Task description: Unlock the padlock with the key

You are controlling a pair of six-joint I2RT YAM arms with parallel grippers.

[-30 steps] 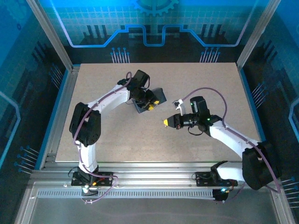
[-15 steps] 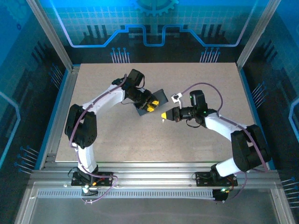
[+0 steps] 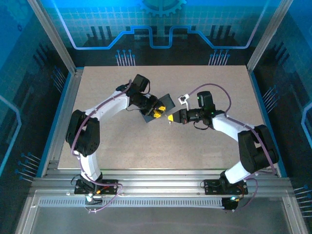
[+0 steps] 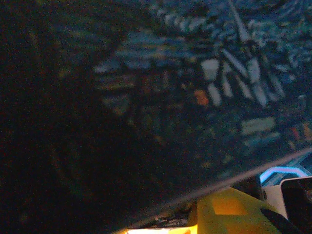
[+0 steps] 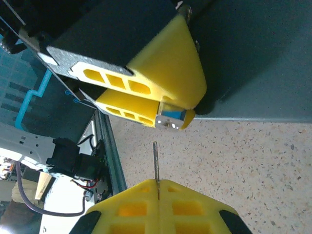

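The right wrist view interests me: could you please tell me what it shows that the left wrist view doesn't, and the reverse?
Right wrist view alone gives the key standing out of the shut right gripper. Its tip is close under the padlock, not touching. The left gripper pinches the padlock above the speckled table.

Left wrist view alone gives the swirl paint on the tin, very close.

Both share the tin and a yellow finger of the left gripper.
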